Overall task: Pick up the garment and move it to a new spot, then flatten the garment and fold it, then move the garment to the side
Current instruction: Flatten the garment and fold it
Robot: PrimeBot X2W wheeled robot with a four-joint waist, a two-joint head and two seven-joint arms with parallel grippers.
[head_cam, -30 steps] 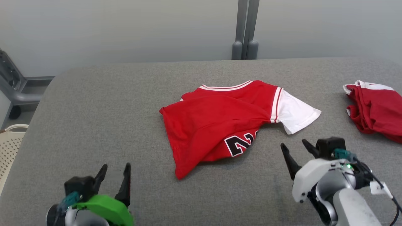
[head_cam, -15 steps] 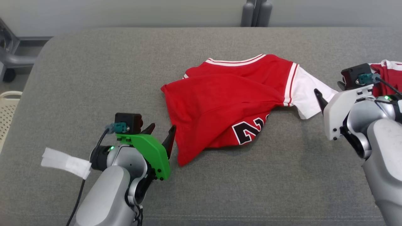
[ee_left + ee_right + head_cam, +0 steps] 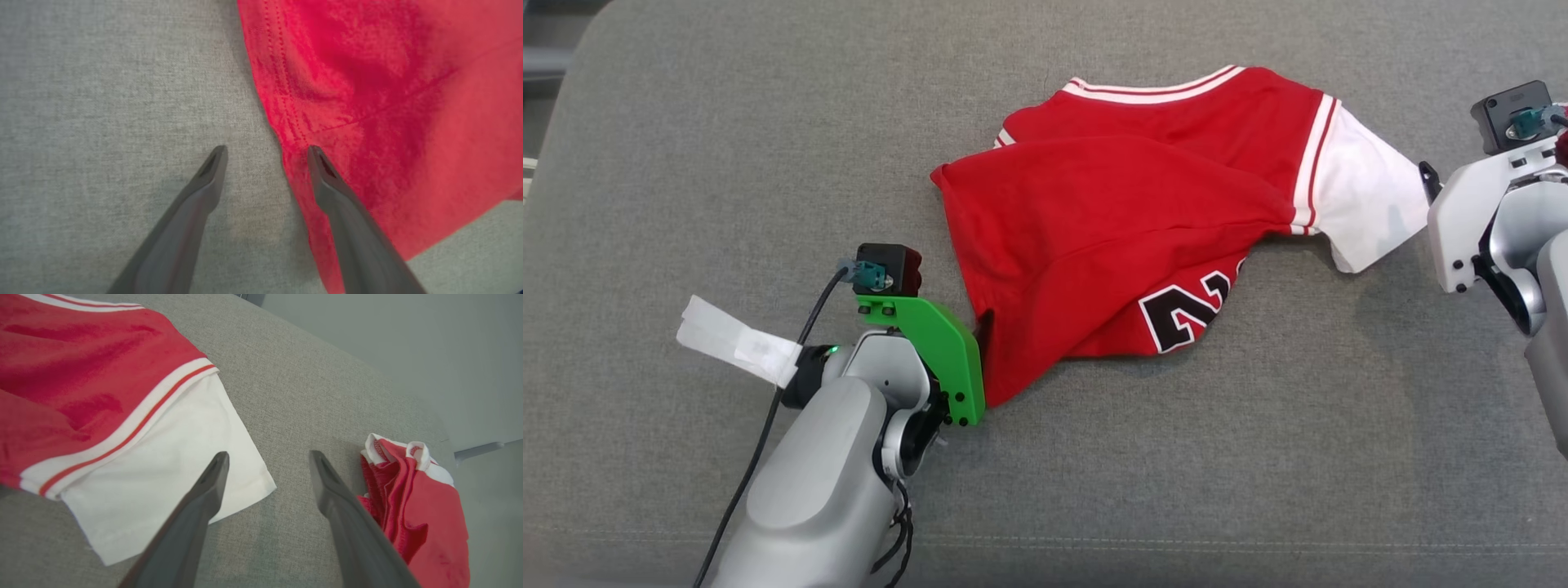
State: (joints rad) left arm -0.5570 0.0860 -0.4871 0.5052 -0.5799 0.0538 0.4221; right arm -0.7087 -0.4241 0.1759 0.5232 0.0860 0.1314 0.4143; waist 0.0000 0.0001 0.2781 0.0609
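Red jersey (image 3: 1127,220), crumpled, on grey bench (image 3: 1258,457). Left end effector (image 3: 265,153): wide open, empty, straddling jersey's edge. Right end effector (image 3: 267,457): wide open, empty, over white sleeve (image 3: 163,465).

L arm (image 3: 809,490): silver-grey shell, green bracket (image 3: 943,351), black cam (image 3: 888,265) w/ teal plug (image 3: 870,276), taped black cable (image 3: 768,425). R arm (image 3: 1515,233): white bracket (image 3: 1462,220).

The jersey (image 3: 1127,237) lay crumpled on the grey table (image 3: 727,147). It was red, with one white sleeve (image 3: 1364,204) spread rightward, striped trim, and black lettering partly under a fold.
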